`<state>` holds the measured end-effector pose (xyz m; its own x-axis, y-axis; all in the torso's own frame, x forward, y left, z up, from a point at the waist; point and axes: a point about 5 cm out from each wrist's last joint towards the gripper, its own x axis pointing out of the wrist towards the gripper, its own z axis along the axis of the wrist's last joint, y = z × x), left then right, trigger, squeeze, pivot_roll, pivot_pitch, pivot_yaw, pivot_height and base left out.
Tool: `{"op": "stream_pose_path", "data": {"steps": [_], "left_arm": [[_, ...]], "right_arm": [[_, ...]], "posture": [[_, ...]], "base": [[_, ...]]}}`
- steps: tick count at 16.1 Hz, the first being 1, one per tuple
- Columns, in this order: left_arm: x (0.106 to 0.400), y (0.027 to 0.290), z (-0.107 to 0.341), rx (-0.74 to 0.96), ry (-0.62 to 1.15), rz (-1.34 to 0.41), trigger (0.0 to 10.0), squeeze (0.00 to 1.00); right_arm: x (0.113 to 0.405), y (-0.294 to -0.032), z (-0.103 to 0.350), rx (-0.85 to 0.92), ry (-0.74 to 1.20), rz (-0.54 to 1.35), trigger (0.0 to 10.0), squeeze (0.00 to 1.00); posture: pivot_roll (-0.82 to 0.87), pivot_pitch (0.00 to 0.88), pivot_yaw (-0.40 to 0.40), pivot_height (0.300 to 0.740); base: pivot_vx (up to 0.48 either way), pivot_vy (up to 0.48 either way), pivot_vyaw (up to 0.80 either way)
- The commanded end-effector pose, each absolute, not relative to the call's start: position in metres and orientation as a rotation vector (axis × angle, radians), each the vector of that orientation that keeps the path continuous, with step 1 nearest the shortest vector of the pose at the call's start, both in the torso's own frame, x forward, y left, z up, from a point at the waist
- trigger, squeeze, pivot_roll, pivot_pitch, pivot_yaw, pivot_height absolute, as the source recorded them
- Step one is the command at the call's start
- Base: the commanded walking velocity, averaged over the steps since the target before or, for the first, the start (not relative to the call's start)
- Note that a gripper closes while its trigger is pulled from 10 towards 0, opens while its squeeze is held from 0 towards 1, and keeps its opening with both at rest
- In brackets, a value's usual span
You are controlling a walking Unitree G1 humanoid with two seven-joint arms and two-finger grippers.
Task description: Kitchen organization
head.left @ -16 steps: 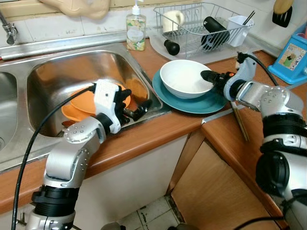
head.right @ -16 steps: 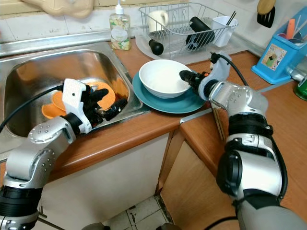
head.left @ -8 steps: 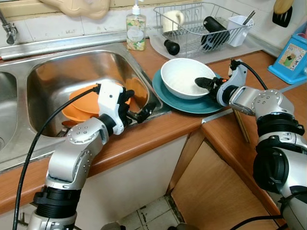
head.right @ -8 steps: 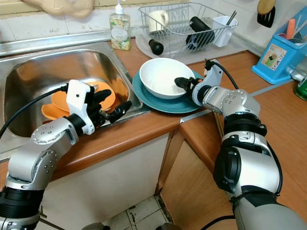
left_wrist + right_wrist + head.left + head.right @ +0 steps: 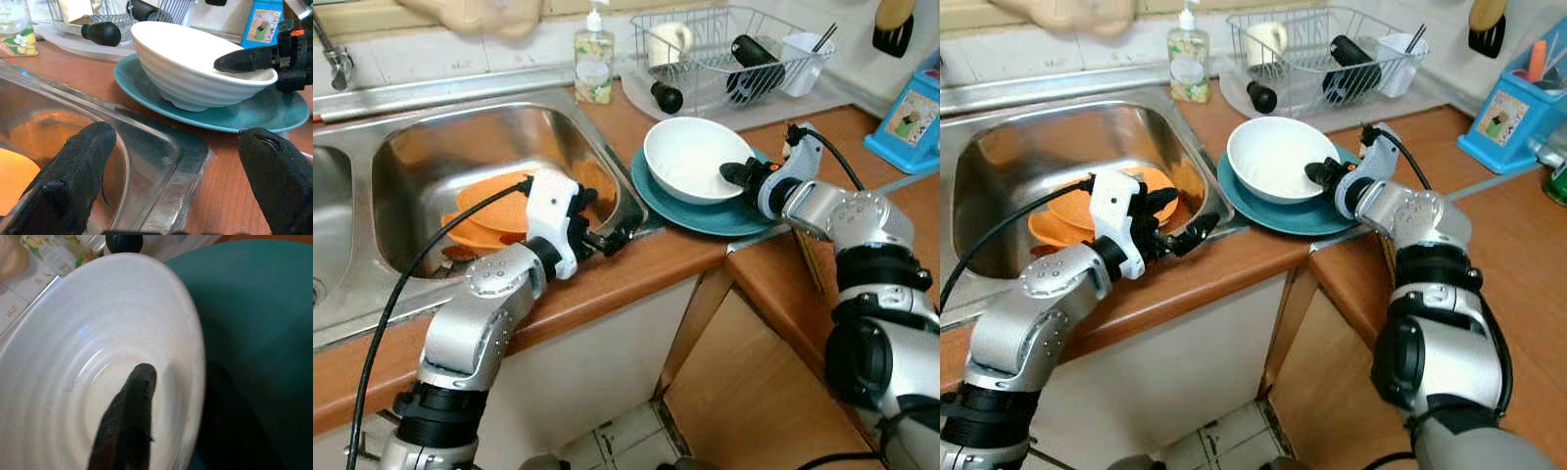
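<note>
From the left eye view, the white bowl (image 5: pixel 690 159) sits on the teal plate (image 5: pixel 705 211) on the counter (image 5: pixel 636 269), at 3 o'clock from the sink (image 5: pixel 460 157). The right gripper (image 5: pixel 736 176) straddles the bowl's rim at its 3 o'clock edge.

In the left wrist view, the left gripper (image 5: pixel 178 166) hangs wide open over the sink's corner, farther off.

In the right wrist view, one finger (image 5: pixel 128 418) lies inside the bowl, the other outside, apparently narrowed onto the rim.

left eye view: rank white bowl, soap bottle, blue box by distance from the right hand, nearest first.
1. white bowl: right hand is at its rim, one finger inside, one outside.
2. blue box: on the counter to the robot's right, by the wall.
3. soap bottle: behind the sink, to the left of the dish rack.
</note>
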<state>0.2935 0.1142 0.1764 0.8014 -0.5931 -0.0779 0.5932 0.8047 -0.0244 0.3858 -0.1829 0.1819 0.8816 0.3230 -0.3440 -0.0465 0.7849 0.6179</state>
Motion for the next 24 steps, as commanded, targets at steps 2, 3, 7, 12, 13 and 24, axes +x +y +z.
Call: {"op": "stream_pose_path", "data": {"steps": [2,3,7,12,13,24], "left_arm": [[0.293,0.113,0.174,0.010,0.087,-0.632,10.0,0.00],[0.293,0.112,0.174,0.009,0.087,-0.631,10.0,0.00],[0.296,0.112,0.176,0.009,0.071,-0.605,10.0,0.00],[0.300,0.118,0.180,-0.017,0.046,-0.548,10.0,0.00],[0.302,0.119,0.184,-0.046,0.034,-0.531,10.0,0.00],[0.325,0.127,0.203,-0.422,-0.028,-0.504,10.0,0.00]], "right_arm": [[0.381,-0.185,0.170,0.647,0.480,0.167,0.0,0.00],[0.379,-0.184,0.168,0.647,0.465,0.164,0.0,0.00],[0.378,-0.180,0.176,0.631,0.417,0.192,0.0,0.00],[0.380,-0.176,0.197,0.586,0.257,0.232,0.0,0.00],[0.380,-0.176,0.208,0.556,0.172,0.255,0.0,0.00],[0.343,-0.124,0.263,0.075,-0.223,0.642,0.0,0.00]], "posture": [[-0.14,0.000,-0.006,0.740],[-0.14,0.000,-0.005,0.740],[-0.14,0.000,-0.013,0.740],[-0.14,0.000,-0.006,0.740],[-0.14,0.000,-0.001,0.740],[-0.15,0.000,0.014,0.740]], "base": [[0.000,0.000,0.00],[0.000,0.000,0.00],[0.000,0.000,0.00],[0.000,0.000,0.00],[0.000,0.000,0.00],[0.000,0.000,0.00]]}}
